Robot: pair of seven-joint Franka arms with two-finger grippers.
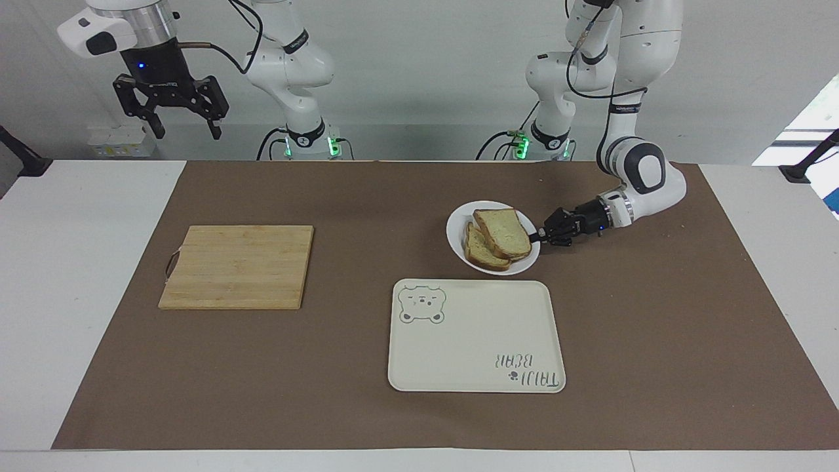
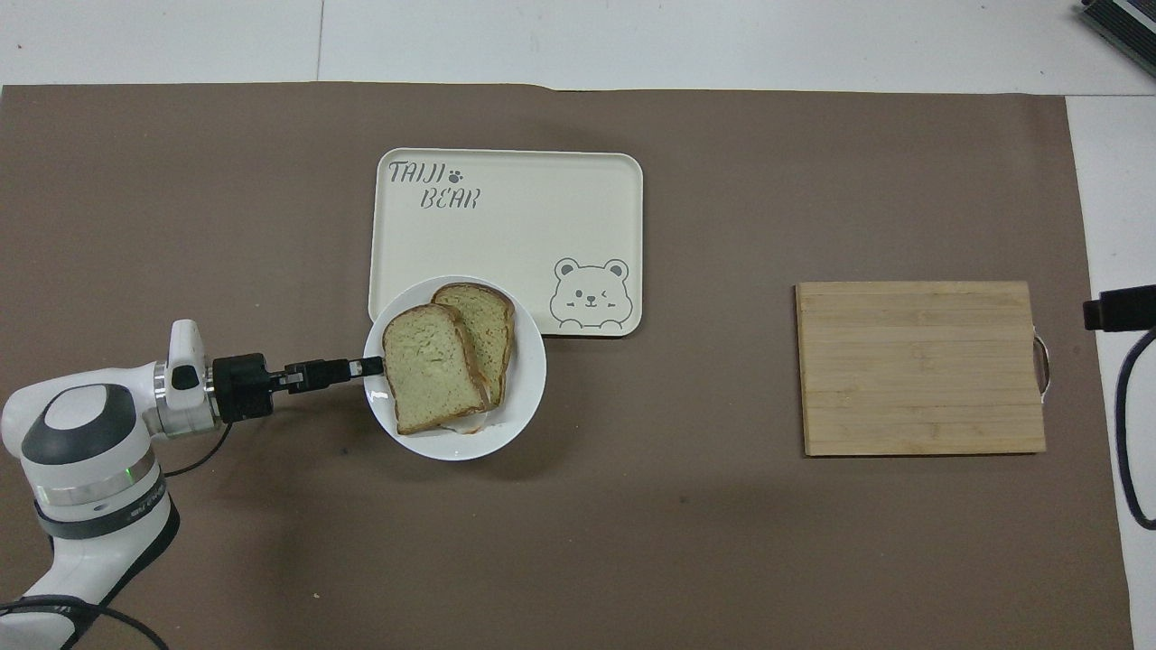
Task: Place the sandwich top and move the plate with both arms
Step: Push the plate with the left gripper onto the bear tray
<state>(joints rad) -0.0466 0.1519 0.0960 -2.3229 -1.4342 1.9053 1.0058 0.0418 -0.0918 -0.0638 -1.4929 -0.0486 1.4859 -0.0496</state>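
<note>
the left claw [image 1: 541, 234] is gripping the plate [image 1: 459, 246] rim, sandwich top [image 1: 503, 233] aboard, wanting level carrying onto the tray [image 1: 476, 336]; the right claw [image 1: 170, 110] is hanging released.

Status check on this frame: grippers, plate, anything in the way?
Left gripper shut on plate rim. Right gripper open, high above the table. Sandwich top on plate, plate at tray edge. Path unobstructed.

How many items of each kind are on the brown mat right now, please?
Bread slices: 2, the sandwich top overlapping a lower slice
Plate: 1
Bear-print tray: 1
Wooden cutting board: 1
Total: 5
</note>
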